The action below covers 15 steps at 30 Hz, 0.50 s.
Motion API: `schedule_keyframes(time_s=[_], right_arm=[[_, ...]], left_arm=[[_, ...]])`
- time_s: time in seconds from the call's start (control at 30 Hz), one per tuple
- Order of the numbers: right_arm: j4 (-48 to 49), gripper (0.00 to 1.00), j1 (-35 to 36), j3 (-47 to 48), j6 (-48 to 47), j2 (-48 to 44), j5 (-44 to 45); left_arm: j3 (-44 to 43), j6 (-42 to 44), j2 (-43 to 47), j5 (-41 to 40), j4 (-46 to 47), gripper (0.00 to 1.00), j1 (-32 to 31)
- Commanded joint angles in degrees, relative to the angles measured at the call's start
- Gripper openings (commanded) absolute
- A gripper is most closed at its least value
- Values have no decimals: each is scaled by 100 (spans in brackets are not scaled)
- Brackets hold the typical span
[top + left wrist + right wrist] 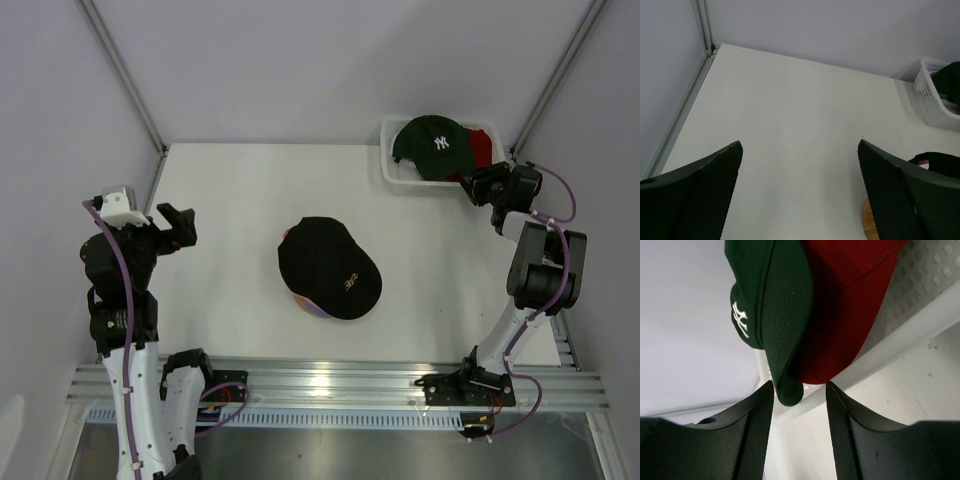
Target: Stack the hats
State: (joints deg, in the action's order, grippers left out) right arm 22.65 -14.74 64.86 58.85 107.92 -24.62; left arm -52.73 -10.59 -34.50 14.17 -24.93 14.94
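Black cap [330,268]: mid-table, crown up, small gold logo on the front, brim pointing to the lower right. It tops a pile. A sliver of pink cap [287,236] shows at its upper-left edge and a sliver of purple cap [313,310] along its lower edge. In the left wrist view a bit of orange-tan cap [867,220] shows under the black cap [940,162].

Green cap [432,145]: dark green with a white NY logo. It sits in the white mesh basket [386,172] at the far-right corner of the table [230,190], on top of the red cap [482,148]. Right wrist view: the green cap [775,300] overlaps the red cap [840,315], and the green brim hangs over the basket [920,305] rim.

Left end effector [183,228]: open wide, holding nothing, above the left side of the table and well apart from the pile. Its fingers [700,200] frame bare table [790,125], with the basket [932,100] far right in that view.

Right end effector [472,185]: just beside the basket's near-right corner. In the wrist view the right end effector [800,385] has its fingers [750,435] parted. The green brim tip is at the mouth of the gap, not clamped.
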Motion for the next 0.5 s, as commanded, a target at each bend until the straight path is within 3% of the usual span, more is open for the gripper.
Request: schedule_keyframes(time_s=[0.0, 0.3, 0.47], right_arm=[[1029, 50, -11, -210, 459, -271, 352], [1997, 54, 120, -176, 1137, -43, 458], [1594, 57, 244, 105, 1024, 27, 686]], left_arm=[[-44, -75, -13, -2, 181, 100, 62], [-53, -75, -4, 6, 190, 100, 71], [-44, -75, 14, -2, 181, 99, 70]])
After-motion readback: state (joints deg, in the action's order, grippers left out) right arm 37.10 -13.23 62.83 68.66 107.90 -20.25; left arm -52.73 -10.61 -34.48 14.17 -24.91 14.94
